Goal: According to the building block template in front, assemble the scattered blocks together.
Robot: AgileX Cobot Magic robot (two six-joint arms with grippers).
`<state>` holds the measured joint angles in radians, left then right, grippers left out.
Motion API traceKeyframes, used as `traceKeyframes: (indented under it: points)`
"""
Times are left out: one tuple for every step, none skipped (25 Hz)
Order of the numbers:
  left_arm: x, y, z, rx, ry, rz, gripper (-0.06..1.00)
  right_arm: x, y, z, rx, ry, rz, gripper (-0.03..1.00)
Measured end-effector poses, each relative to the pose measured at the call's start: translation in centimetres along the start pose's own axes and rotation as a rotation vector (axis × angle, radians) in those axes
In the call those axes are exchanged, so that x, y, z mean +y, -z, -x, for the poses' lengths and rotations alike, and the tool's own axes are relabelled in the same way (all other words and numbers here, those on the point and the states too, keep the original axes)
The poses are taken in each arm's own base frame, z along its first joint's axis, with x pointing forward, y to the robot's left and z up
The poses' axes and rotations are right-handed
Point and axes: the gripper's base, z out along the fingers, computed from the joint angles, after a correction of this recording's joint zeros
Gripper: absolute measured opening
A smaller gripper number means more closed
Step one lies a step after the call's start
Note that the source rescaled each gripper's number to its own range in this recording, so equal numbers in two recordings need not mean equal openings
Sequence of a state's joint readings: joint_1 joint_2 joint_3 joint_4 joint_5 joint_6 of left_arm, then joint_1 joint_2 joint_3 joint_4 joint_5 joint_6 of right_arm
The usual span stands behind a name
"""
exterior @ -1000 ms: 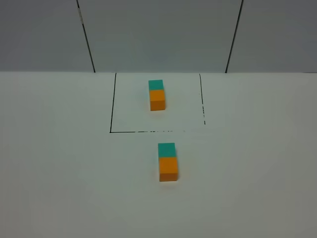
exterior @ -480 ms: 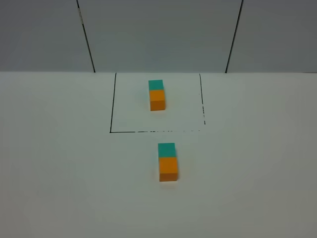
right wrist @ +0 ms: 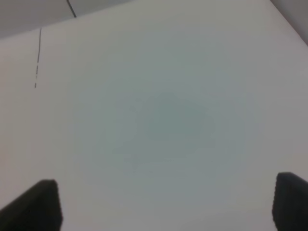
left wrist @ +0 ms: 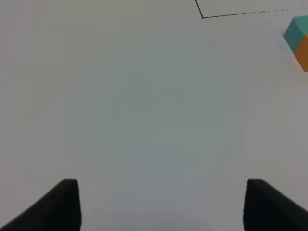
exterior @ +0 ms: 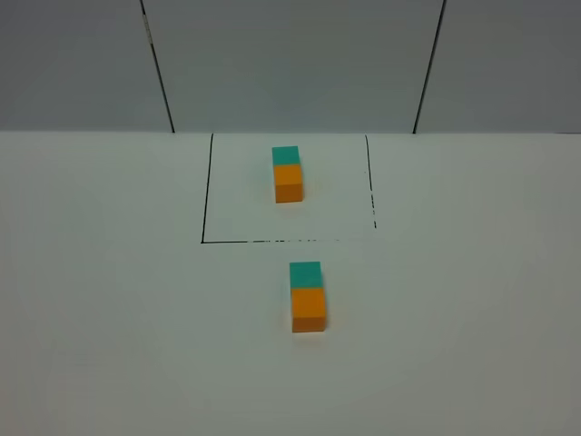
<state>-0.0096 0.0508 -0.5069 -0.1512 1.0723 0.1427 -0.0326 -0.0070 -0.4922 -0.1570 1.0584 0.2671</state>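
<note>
Teal block (exterior: 305,273) touches orange block (exterior: 309,309) mid-surface, mirroring the framed template (exterior: 288,173) near the far edge; we judge assembly done, so left gripper (left wrist: 161,204) and right gripper (right wrist: 166,204) gape wide, empty.

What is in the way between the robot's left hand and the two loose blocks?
Nothing visible. The left gripper hangs open over bare table, and the teal block joined to the orange block sits off to one side with only empty white surface between. In the high view both loose blocks already sit together below the template.
</note>
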Motion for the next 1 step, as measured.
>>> traceKeyframes:
  points:
    - [0.00, 0.00, 0.00, 0.000, 0.000, 0.000, 0.50, 0.00, 0.00, 0.00, 0.000, 0.000, 0.000, 0.76]
